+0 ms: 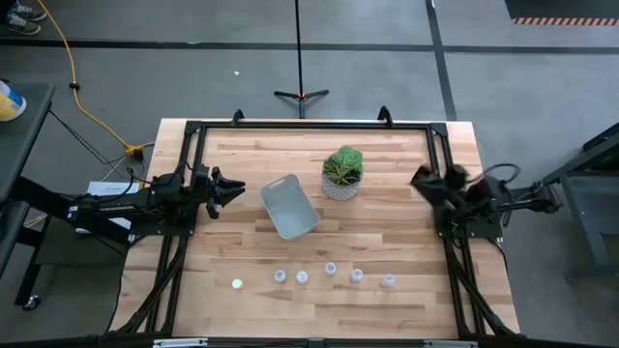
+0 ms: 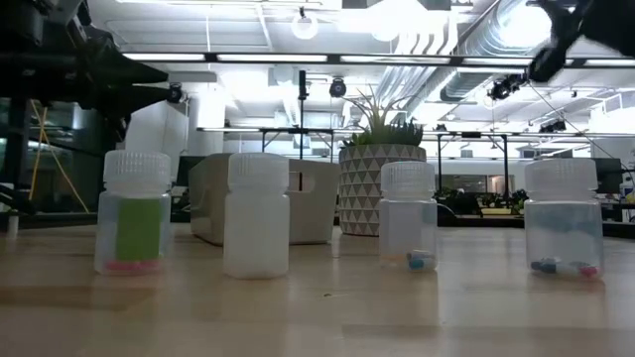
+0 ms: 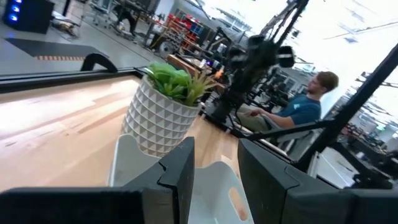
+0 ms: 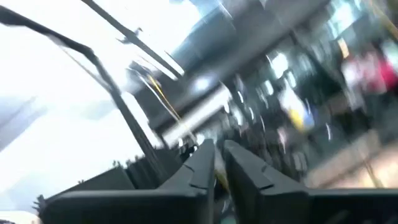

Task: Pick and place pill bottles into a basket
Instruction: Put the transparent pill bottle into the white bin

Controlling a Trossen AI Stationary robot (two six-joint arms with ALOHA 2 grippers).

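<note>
The small rectangular translucent pale grey-blue plastic basket (image 1: 289, 206) lies near the middle of the wooden table (image 1: 242, 159). Just to the right of the basket stands a white patterned pot with a green leafy plant (image 1: 341, 173). The six tiny translucent whitish pill bottles (image 1: 330, 269) stand in a loose row nearer the front edge than the basket, well apart from it. The left gripper (image 1: 232, 189) hovers near the basket's left side, its fingers open with a narrow gap. The right gripper (image 1: 423, 180) is beyond the plant, well apart from the basket; its fingers are nearly closed and hold nothing.
</note>
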